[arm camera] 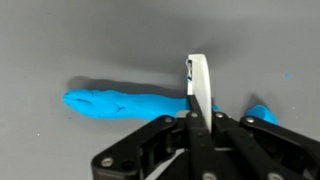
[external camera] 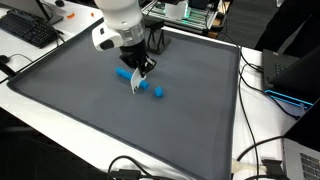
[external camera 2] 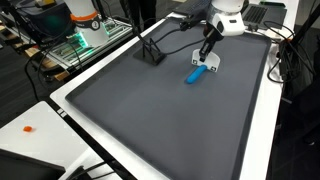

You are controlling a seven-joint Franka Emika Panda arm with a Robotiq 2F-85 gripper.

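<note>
Tool [arm camera: 197, 126] pressed together on a thin white blade [arm camera: 198, 80], which stands edge-on between the fingers and pokes out past the tips. In the wrist view the blade's end sits at the right end of the blue roll [arm camera: 115, 102], which lies across my line on the grey mat [external camera: 70, 90]; I cannot tell whether it touches the roll or hangs just above it. My judgement: keep the blade upright and square to the roll, grip firm so it does not twist. A small blue lump [external camera: 160, 92] lies near on the mat, apart from the roll. Further out: a black stand [external camera 2: 150, 52] at the mat's far edge, a keyboard [external camera: 28, 30] and cables [external camera: 255, 150] on the counter [external camera: 40, 105], none near the blade.
</note>
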